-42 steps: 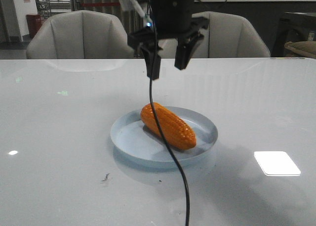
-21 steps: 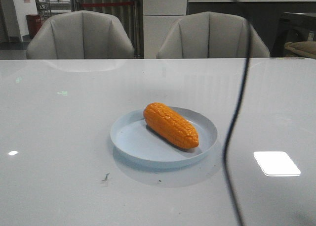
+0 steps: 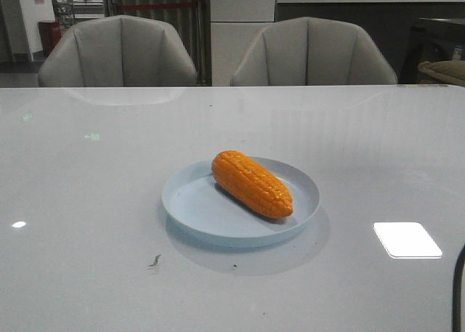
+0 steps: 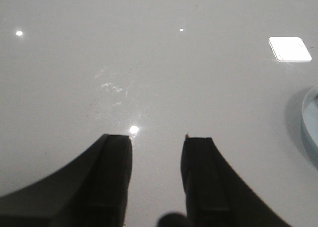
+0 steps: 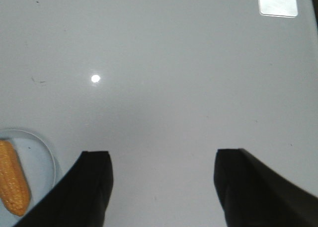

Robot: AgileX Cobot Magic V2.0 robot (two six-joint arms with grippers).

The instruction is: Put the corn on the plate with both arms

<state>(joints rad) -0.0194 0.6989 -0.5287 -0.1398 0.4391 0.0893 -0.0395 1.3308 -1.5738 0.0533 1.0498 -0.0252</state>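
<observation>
The orange corn lies slantwise on the pale blue plate in the middle of the white table. No arm shows in the front view; only a bit of black cable stands at the lower right edge. My left gripper is open and empty over bare table, with the plate's rim off to one side. My right gripper is wide open and empty over bare table; the corn's end and the plate show beside it.
Two grey chairs stand behind the table's far edge. A bright light reflection lies on the table right of the plate. Small dark specks mark the surface in front of the plate.
The arm that hung open above the corn has left the front view. Its cable swung to the right and now only shows at the lower right corner. The corn stays on the plate.
</observation>
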